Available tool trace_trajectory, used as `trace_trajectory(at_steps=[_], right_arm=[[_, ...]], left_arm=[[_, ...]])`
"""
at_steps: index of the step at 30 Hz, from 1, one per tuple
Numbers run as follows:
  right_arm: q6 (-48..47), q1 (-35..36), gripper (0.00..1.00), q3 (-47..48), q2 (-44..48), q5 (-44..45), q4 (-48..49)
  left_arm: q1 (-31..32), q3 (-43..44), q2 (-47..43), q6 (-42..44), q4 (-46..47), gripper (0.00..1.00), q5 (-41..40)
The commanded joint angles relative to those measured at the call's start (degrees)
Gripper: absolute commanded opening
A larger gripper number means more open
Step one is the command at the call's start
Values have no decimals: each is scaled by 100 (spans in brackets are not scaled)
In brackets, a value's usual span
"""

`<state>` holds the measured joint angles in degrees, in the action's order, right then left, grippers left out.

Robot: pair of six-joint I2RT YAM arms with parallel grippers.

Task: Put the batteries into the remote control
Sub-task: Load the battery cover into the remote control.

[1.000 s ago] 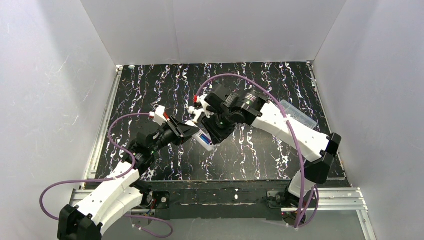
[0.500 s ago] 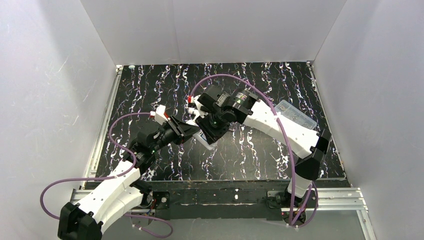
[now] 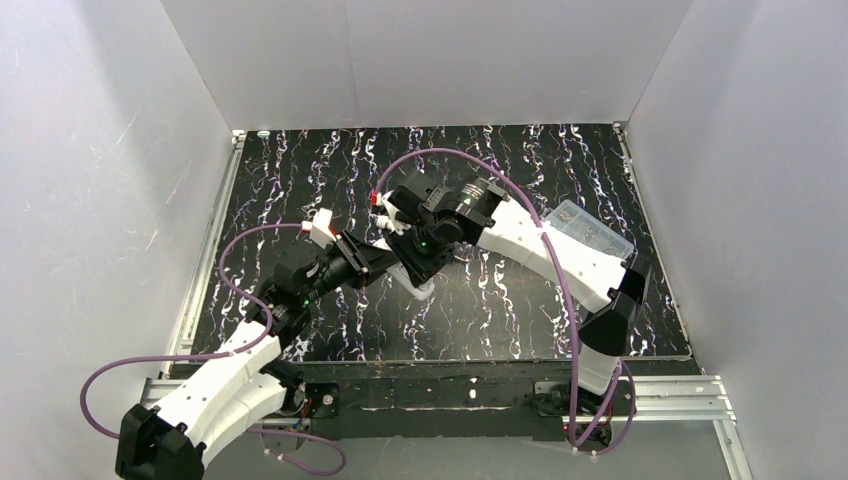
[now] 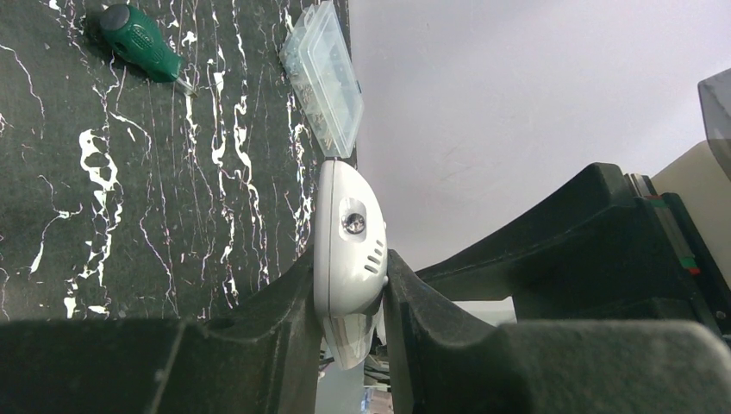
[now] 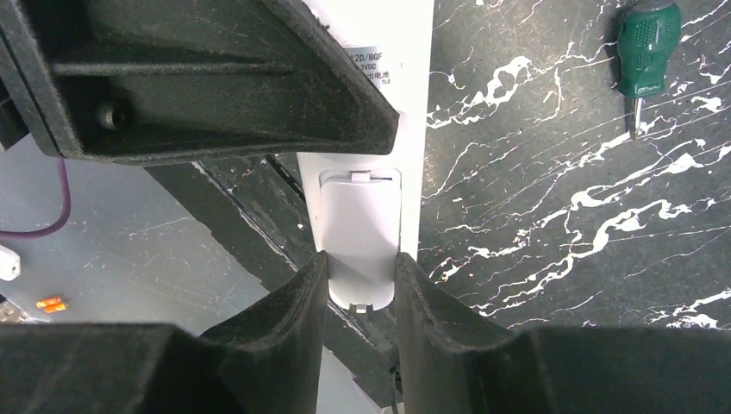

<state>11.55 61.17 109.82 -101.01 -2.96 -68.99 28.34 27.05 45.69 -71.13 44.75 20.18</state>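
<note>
Leftward the right gripper (image 5: 362, 263) had swung, pinching the battery cover (image 5: 359, 216) of the remote control (image 4: 346, 224), long axis straight ahead; the left gripper (image 4: 347, 267) clamped it farther along.

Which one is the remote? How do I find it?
Look midway across the black marbled table, where both arms meet. The remote control is the slim white bar pinched by the left gripper and right gripper; the screwdriver is green, the box clear.
</note>
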Motion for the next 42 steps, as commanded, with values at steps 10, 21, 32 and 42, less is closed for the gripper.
trace_trajectory(at_steps=[10,21,32,42], right_arm=[[-99,18,39,198,-39,123,99],[-89,18,39,316,-118,-114,174],[-124,18,39,422,-248,-127,151],[-165,18,46,528,-309,0,173]], left_arm=[[23,247,-73,-32,429,0,238],[23,255,-91,-34,410,0,240],[25,274,-77,-35,429,0,291],[23,254,-61,-42,452,0,319]])
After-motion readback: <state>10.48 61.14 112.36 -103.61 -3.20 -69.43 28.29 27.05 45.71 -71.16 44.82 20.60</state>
